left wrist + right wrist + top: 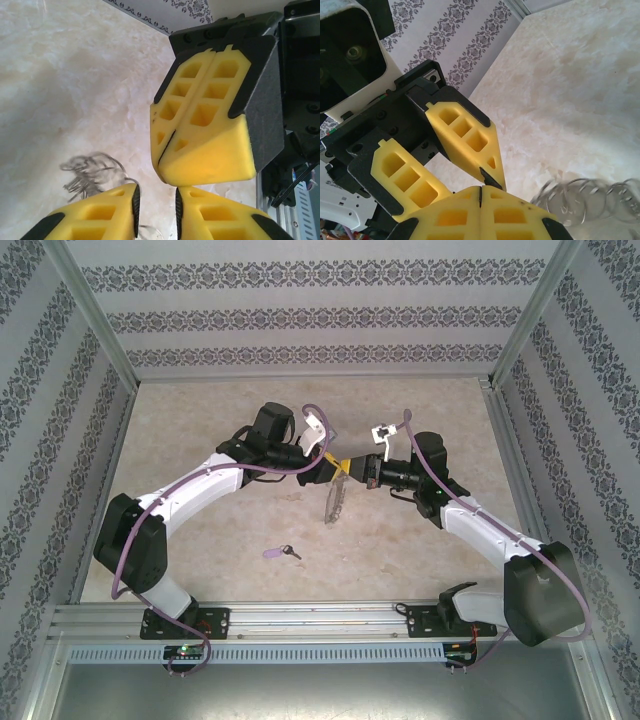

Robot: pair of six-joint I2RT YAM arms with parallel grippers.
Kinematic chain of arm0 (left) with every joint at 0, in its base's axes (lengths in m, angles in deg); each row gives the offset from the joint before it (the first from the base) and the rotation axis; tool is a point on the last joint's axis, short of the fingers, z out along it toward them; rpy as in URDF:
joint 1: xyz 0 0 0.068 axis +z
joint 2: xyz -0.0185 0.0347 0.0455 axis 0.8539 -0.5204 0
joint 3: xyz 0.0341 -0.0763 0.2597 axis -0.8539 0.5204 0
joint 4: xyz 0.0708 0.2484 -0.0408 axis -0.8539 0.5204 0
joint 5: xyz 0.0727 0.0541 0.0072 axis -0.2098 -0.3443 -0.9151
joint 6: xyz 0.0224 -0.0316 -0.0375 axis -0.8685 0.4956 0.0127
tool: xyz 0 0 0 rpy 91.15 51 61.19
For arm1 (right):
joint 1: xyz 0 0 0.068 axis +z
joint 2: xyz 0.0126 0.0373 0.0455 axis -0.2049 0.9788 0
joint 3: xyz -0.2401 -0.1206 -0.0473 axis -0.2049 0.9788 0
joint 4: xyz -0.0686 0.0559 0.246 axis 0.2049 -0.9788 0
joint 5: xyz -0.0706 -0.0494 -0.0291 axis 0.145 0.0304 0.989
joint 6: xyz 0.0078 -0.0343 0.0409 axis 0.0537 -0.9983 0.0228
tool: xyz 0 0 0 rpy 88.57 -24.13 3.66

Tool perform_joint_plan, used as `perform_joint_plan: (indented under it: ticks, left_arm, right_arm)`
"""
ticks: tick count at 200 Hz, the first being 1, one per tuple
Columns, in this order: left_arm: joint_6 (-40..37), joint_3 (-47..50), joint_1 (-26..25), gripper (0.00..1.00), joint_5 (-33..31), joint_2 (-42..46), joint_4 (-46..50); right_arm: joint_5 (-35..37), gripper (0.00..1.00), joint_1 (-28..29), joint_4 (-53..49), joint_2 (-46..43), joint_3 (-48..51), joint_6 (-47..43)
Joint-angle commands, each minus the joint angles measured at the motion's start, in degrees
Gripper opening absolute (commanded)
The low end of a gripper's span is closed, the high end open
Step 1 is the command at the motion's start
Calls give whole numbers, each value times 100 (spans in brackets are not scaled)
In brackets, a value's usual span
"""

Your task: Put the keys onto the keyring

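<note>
Keyring [334, 502] hanging, pinched by right fingers [220, 150], left fingers [470, 136] slightly spread beside them, lilac-headed key [281, 553] on table [190, 420].

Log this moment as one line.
left claw open | right claw shut | keyring at claw tips, holder unclear | key on table, not on ring

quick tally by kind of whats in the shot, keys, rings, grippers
keys: 1, the lilac-headed key
rings: 1, the silvery keyring
grippers: 2, the left gripper and the right gripper
total: 4
</note>
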Motion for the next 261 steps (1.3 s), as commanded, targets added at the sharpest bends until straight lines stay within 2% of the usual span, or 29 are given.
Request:
perform_joint_plan:
  ticks: [1, 16, 32, 62, 72, 76, 84, 92, 111, 135, 157, 187, 213, 237, 261]
  left_arm:
    - [-25, -156, -37, 20, 39, -4, -360]
    - [-43, -122, -37, 6, 80, 3, -364]
    - [-48, -80, -31, 1, 26, 11, -364]
    - [218, 301, -4, 0, -678, 202, -891]
    - [380, 485, 21, 8, -1141, 280, -1125]
    - [422, 542, 28, 12, -1277, 293, -1193]
    - [497, 635, 57, 21, -1436, 312, -1310]
    - [592, 688, 83, 28, -1579, 296, -1391]
    - [683, 612, 90, 35, -1699, 131, -1317]
    - [1010, 260, 81, 38, -1720, -263, -1034]
    - [1395, 5, 33, 40, -1765, -696, -978]
    - [1789, -548, -236, 43, -2157, -1295, -748]
    - [1783, -1282, -644, 44, -2640, -1878, -223]
    - [1754, -1998, -900, 45, -3054, -2474, 357]
    - [1728, -2662, -1128, 45, -3406, -3015, 832]
  right_arm:
    - [-30, 0, 47, 75, 22, -165, -177]
    - [19, 0, 21, 79, 31, -140, -155]
    - [117, 0, -20, 50, 31, -99, -153]
    - [621, 0, -166, -298, 82, -45, -73]
    - [844, 0, -247, -451, 109, -9, -74]
    - [929, 4, -282, -472, 124, 17, -45]
    - [1141, 20, -384, -583, 157, 42, 29]
    - [1364, 25, -486, -737, 200, 50, 62]
    - [2027, 44, -697, -1197, 289, 33, 107]
    - [2597, 59, -988, -1542, 368, 63, 228]
    - [2782, 61, -1139, -1736, 507, -64, 105]
    - [3086, 60, -1181, -2219, 890, -389, -212]
    - [3324, 59, -1503, -2321, 1006, -378, -53]
    - [3167, 60, -1865, -2236, 903, -223, 136]
    - [3153, 61, -1968, -2293, 739, -152, 114]
